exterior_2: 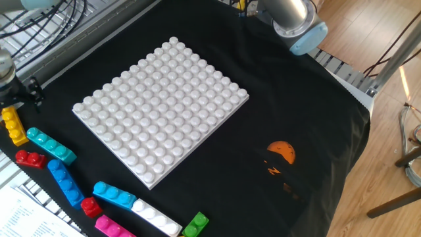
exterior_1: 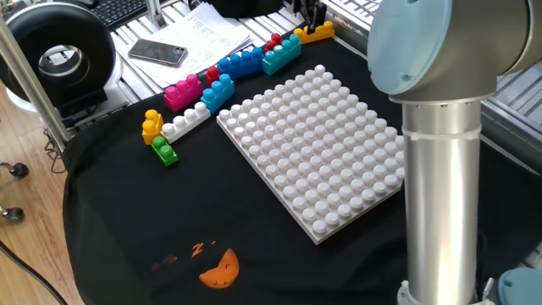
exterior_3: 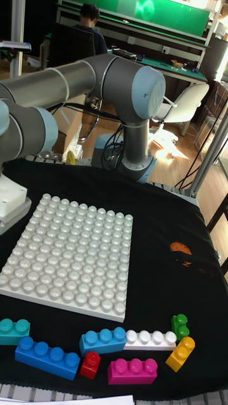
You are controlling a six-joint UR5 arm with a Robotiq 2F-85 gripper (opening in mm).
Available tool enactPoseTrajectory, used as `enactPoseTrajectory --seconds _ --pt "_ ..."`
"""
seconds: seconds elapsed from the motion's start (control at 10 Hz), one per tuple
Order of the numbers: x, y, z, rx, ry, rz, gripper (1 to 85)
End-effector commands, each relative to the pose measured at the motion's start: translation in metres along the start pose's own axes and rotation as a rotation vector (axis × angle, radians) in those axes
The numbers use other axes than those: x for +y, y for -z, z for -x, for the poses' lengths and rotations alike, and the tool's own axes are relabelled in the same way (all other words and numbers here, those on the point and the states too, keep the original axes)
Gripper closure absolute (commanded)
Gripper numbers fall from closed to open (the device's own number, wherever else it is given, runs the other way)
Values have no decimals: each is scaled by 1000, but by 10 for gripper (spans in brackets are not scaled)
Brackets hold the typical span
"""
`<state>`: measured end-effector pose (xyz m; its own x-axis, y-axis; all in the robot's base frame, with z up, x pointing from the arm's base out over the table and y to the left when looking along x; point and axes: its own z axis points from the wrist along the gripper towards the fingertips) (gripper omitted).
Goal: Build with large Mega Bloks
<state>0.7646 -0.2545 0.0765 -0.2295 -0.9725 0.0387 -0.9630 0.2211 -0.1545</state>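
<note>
Gripper: the black two-finger gripper is cut by the left edge in the other fixed view; how its jaws stand cannot be told.
Yellow brick: the long yellow studded plastic brick is partly covered by the gripper in one fixed view.
Teal brick: the teal studded plastic brick is cropped at the left edge in the tall fixed view.
Arm: the grey metal arm is cut off by the frame in one fixed view.

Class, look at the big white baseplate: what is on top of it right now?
Nothing: the baseplate shows only its own bare studs in all views. The bricks lie beside it on the black cloth. What is under the plate is hidden.
</note>
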Motion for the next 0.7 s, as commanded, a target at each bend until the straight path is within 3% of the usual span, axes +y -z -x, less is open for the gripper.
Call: enactPoseTrajectory --seconds 0.0,0.5,0.6 --pt "-3 -7 11 -25 73 -4 93" --pt "-3 -14 23 -30 155 -3 130" --pt "1 -16 28 -44 155 15 123"
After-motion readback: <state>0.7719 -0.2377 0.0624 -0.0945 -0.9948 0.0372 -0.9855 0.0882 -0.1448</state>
